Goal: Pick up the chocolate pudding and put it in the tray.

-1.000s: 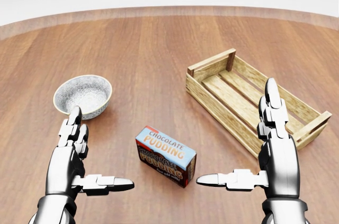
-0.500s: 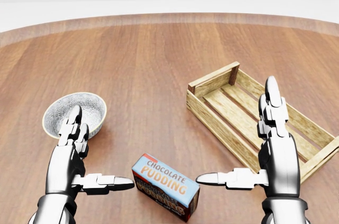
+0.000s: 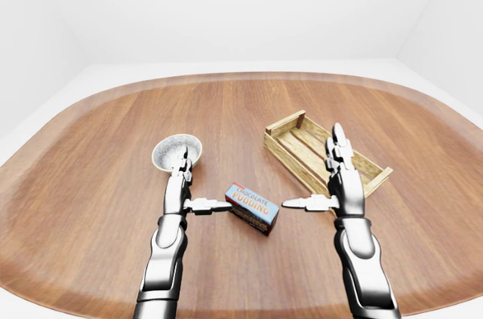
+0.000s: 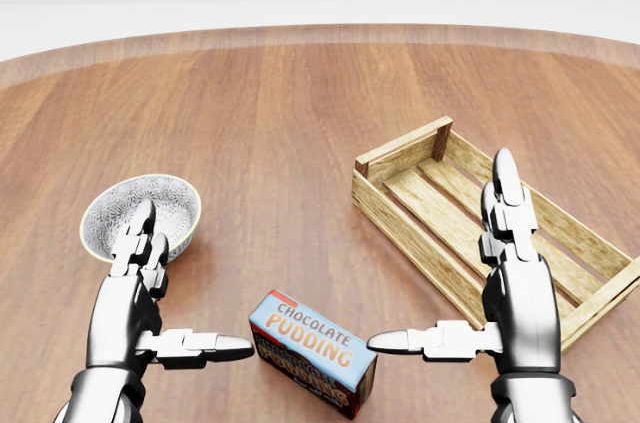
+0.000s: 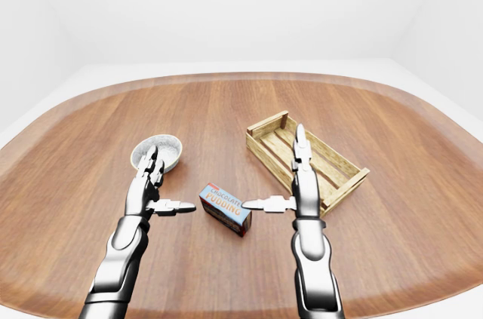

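Note:
The chocolate pudding [image 4: 312, 351] is a blue and brown box lying flat on the wooden table, low in the head view. My left hand [image 4: 192, 278] is open just left of it, thumb pointing toward the box without touching. On the box's right, my right hand [image 4: 440, 250] is also open, its thumb tip close above the box's right end. The tray [image 4: 408, 226] is a slatted wooden crate to the right, behind my right hand, and holds nothing.
A speckled grey bowl [image 4: 140, 215] sits at the left, just beyond my left fingertips. The round wooden table [image 3: 241, 108] stretches far toward the top of the views, ringed by white floor and walls.
The camera moved during the first half second: box, bowl and crate slid lower in the picture. Since then my right hand has edged slightly left toward the box. Both hands remain open.

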Robot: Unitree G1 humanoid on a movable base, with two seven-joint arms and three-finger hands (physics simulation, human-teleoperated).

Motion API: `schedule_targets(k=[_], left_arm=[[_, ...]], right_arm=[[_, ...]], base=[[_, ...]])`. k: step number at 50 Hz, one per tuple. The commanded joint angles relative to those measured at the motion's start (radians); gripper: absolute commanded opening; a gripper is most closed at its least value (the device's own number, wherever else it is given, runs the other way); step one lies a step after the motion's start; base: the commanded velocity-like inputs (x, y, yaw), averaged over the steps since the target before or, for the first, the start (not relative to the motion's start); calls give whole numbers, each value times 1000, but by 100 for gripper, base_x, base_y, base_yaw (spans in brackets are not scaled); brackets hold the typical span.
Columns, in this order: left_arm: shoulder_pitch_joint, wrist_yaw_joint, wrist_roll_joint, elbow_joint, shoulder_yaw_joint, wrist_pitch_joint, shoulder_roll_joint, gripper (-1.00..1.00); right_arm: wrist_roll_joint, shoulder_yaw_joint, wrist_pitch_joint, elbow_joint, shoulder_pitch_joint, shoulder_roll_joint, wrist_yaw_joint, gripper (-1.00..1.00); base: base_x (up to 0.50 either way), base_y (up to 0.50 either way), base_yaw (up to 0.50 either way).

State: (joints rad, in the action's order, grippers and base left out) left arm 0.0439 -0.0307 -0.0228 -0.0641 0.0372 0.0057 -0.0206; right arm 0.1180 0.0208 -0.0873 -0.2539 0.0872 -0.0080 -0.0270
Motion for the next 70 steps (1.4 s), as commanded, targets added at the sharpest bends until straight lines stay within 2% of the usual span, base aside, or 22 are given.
schedule_targets(k=[1, 7, 19, 24, 31, 35, 36, 39, 47, 48, 51, 70], left_arm=[[-1, 1, 2, 4, -1, -1, 0, 100], [1, 12, 34, -7, -11, 3, -1, 100], [-4, 4, 36, -2, -11, 10, 1, 100], [0, 3, 37, -14, -10, 3, 1, 100], [5, 3, 37, -29, -10, -7, 1, 100], [3, 3, 37, -22, -11, -1, 1, 100], [4, 3, 37, -25, -10, -3, 1, 100], [4, 3, 37, -26, -11, -4, 2, 100], [5, 3, 37, -30, -10, -7, 1, 100], [4, 3, 37, -29, -10, -5, 1, 100], [4, 2, 37, -29, -10, -6, 1, 100], [2, 3, 37, -18, -11, 5, 1, 100]], right_arm=[[-2, -1, 0, -1, 0, 0, 3, 100], [-2, -2, 0, -2, 3, 1, 3, 100], [12, -23, 0, -8, 14, 5, 4, 100], [28, -41, 0, 105, 16, 7, -10, 100], [52, -71, 0, 121, 8, 11, -13, 100], [61, -78, 0, 157, 3, 11, -19, 100], [66, -79, 0, 242, 0, 10, -34, 100], [71, -89, 0, 173, 6, 15, -22, 100], [94, -111, 0, 243, 4, 17, -35, 100], [101, -109, 0, 337, -4, 14, -54, 100], [102, -114, 0, 279, 0, 19, -39, 100], [138, -146, 0, 358, 2, 24, -50, 100]], base=[[0, 0, 0], [0, 0, 0], [0, 0, 0], [0, 0, 0], [0, 0, 0], [0, 0, 0], [0, 0, 0], [0, 0, 0], [0, 0, 0], [0, 0, 0], [0, 0, 0], [0, 0, 0]])
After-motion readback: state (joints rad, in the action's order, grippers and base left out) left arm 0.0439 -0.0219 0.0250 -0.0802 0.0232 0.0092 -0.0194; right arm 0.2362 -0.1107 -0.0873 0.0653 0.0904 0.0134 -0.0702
